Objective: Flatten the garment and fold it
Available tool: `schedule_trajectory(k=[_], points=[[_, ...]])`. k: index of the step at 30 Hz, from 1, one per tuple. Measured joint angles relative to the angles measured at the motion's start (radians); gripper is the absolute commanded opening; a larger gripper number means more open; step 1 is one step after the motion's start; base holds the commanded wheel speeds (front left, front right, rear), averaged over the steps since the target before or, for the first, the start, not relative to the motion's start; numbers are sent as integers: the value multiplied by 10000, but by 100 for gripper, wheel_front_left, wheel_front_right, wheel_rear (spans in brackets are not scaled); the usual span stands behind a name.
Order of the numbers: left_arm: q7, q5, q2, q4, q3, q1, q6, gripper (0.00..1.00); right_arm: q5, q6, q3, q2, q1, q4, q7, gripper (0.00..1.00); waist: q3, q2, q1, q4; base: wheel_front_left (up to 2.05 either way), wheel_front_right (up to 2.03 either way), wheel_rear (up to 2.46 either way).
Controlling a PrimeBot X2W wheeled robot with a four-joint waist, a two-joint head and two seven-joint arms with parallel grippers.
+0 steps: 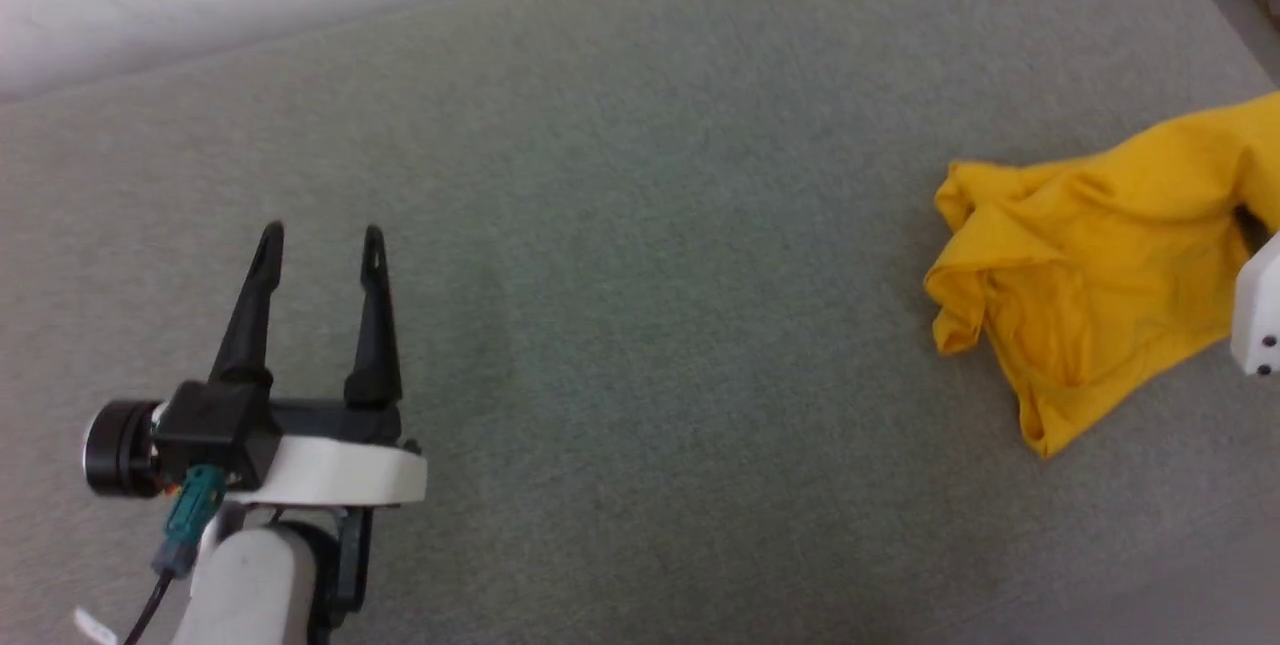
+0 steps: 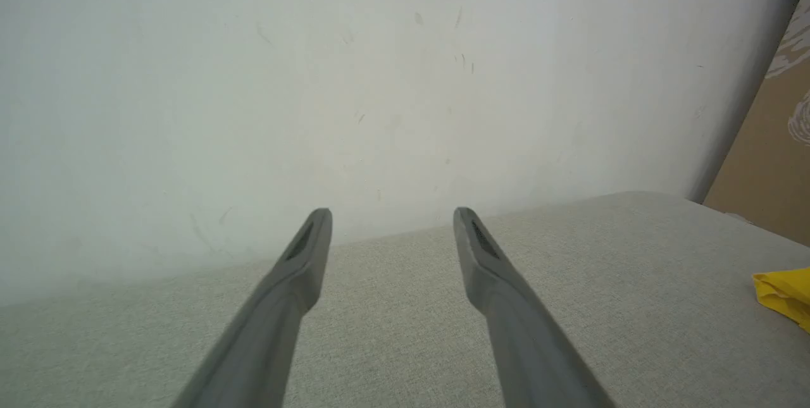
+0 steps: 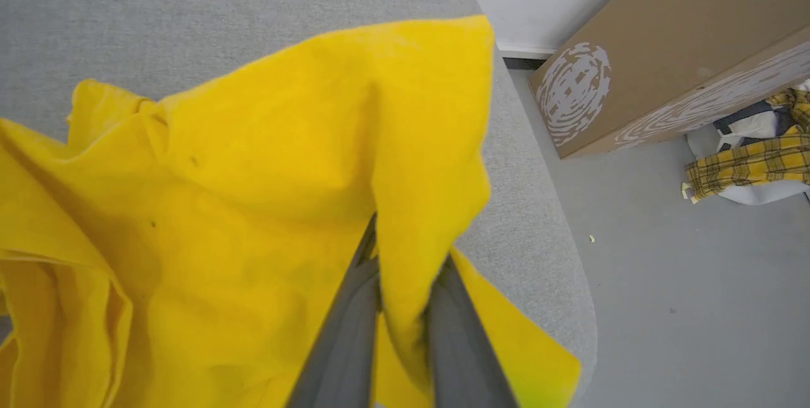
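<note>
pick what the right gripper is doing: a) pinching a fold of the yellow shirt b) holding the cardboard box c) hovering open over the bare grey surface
a: in the right wrist view the right gripper has its two fingers closed on a fold of the yellow shirt.

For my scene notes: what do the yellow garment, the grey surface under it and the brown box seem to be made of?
The yellow garment: soft matte cloth, perhaps cotton; it drapes in loose creases.
The grey surface: matte woven fabric, a fine weave grain shows; probably padded, judging by its rounded edge.
The brown box: likely cardboard, dull flat faces with white print.
</note>
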Motion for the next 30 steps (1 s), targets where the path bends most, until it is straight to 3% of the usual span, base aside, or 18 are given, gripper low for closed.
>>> schedule_trajectory(k=[2, 4, 5, 14, 19, 24, 30], points=[[42, 69, 33, -15, -82, -231, -10, 100, -58, -2, -148, 102, -256, 441, -502, 0, 346, 0, 0, -190, 0, 0, 0], [82, 115, 46, -15, -123, -372, -10, 100, -107, 0, -176, 297, -472, 805, -1118, 39, 659, 0, 0, -365, 0, 0, 0], [82, 119, 63, -10, -136, -428, -10, 100, -119, 0, -221, 428, -579, 1024, -1442, 100, 809, 0, 1, -451, 0, 0, 0], [63, 52, 121, 268, -128, -508, -15, 100, -1440, 0, -1087, 686, -709, 2780, -4464, 100, 1367, 0, -1, -954, 0, 0, 0], [-84, -109, -81, 629, -117, -287, 0, 100, -2079, -2, -1808, 631, 37, 3078, -5112, 100, 1005, 0, -3, -934, 0, 0, 0], [-173, -288, -401, 951, -27, 282, 54, 100, -2431, -2, -2336, 1064, 1512, 2213, -5306, 100, 356, 0, -4, -760, 0, 0, 0], [-196, -483, -642, 1162, 163, 905, 109, 100, -2408, -2, -2554, 2454, 3376, 90, -5311, 100, -588, 0, -6, -235, 0, 0, 0]])
